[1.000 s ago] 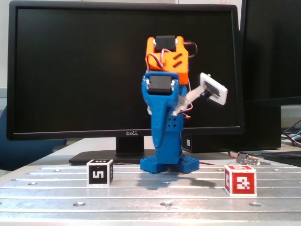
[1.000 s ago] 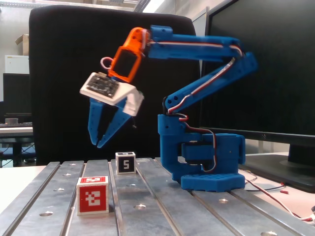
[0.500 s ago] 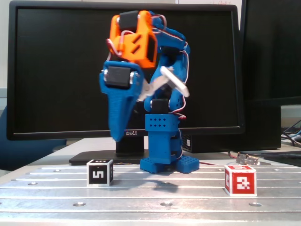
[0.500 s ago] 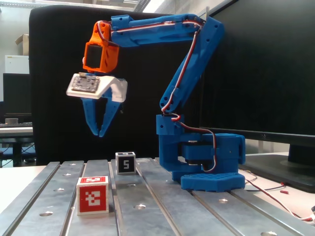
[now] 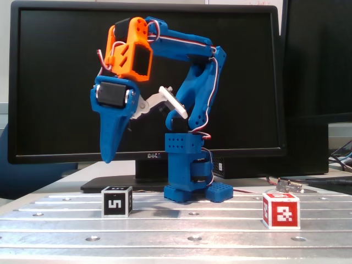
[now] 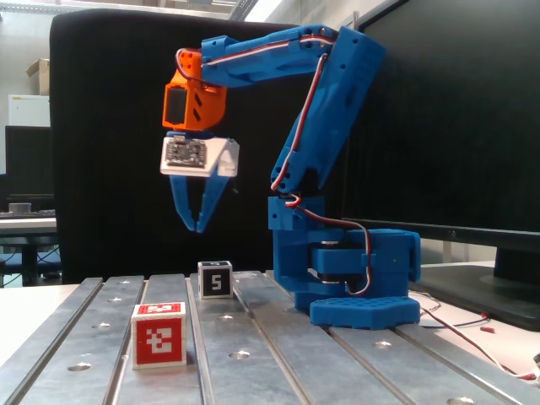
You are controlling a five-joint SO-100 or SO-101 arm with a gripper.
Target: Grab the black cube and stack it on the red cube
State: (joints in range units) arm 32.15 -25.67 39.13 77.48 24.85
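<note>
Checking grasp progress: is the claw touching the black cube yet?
Apart. Both fixed views show the claw hanging above the black cube, with clear background between them.

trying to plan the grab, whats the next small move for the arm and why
Probably lower the tool straight down toward the small black-edged cube with the "5" marker. The tool hangs in the air above that cube, holds nothing, and its tips look nearly closed, so it likely needs to open wider. The red-edged cube sits apart on the slotted metal table.
</note>
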